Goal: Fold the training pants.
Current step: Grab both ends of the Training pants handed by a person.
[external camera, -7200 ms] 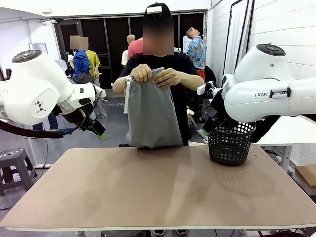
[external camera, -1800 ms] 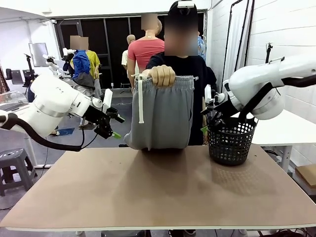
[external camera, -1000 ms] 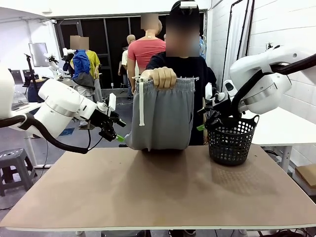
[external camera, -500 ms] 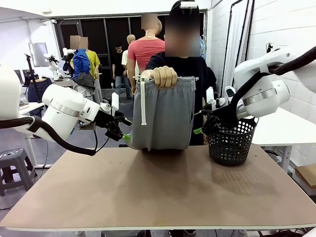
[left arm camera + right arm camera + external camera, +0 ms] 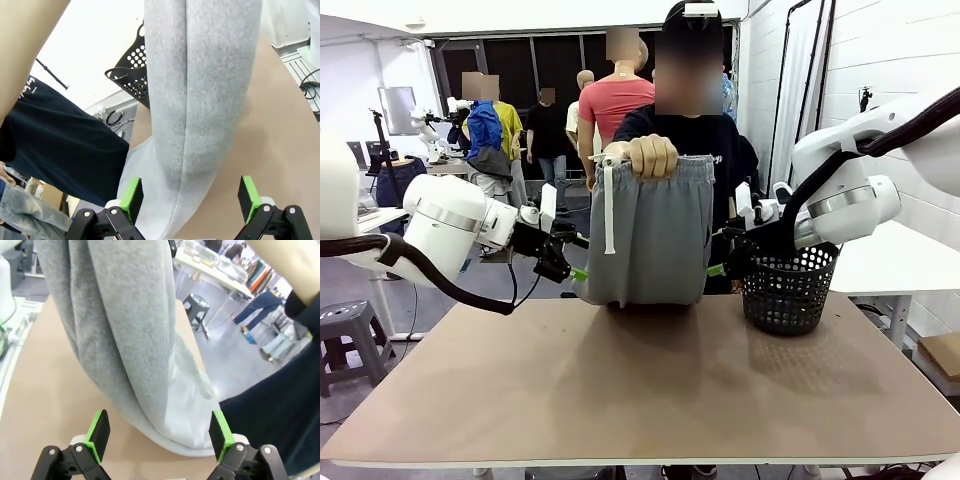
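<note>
We see the training pants (image 5: 655,230) hanging from the person's hand (image 5: 650,155), which pinches the waistband. Their lower end reaches the far edge of the table (image 5: 620,400), and the white drawstring (image 5: 607,215) dangles. The left gripper (image 5: 577,258) is at the pants' left edge. The right gripper (image 5: 718,250) is at the right edge, beside the black basket (image 5: 788,290). Both claws are wide; the wrist views show fabric between the pads, with nothing clamped. Our call: no robot fold made yet, so grasping, laying flat and folding all remain.

Small white print (image 5: 28,88) on the dark shirt (image 5: 65,145): unreadable.
</note>
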